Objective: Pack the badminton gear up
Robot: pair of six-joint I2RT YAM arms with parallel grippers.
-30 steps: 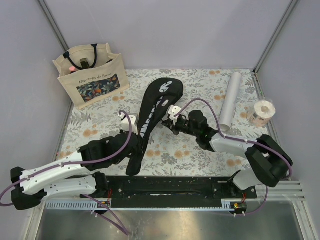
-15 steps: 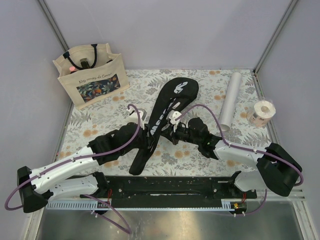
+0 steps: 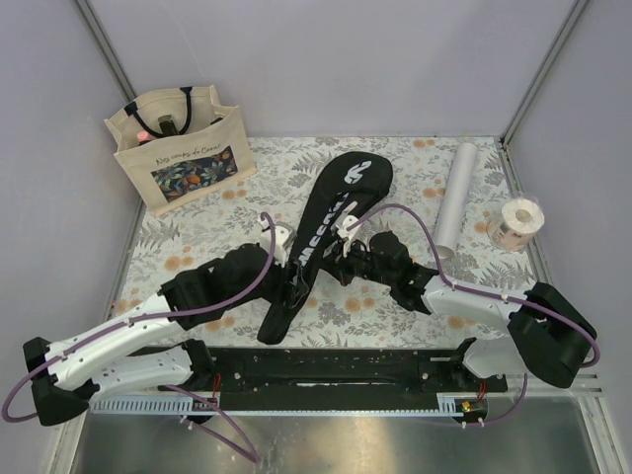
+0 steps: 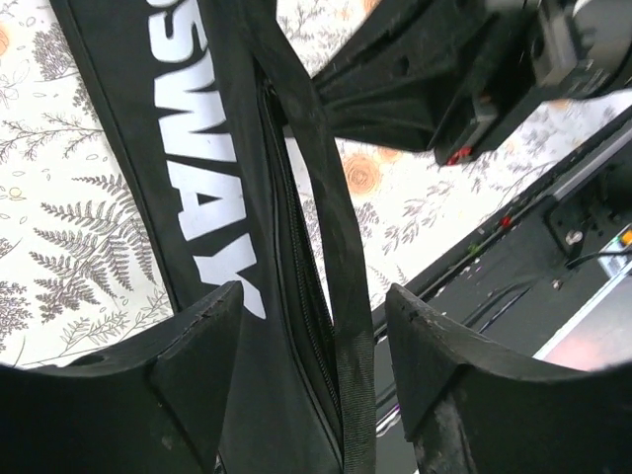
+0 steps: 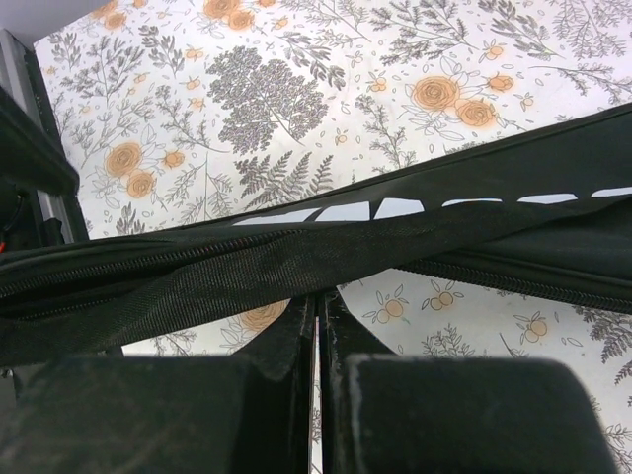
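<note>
Two pincers on cover [image 3: 341,193]: left pincer [image 4: 306,311] agape astride, right pincer [image 5: 318,301] clamped.

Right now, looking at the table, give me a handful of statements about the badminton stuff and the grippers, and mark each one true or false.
1. The black racket cover lies on the floral table between the two arms. True.
2. The white tube is inside the tote bag. False: it lies on the table at the right, beside the tape roll.
3. The left gripper is open, with the cover's strap between its fingers. True.
4. The right gripper is wide open. False: its fingers are pressed together.
5. The tote bag stands upright in the far left corner. True.
</note>
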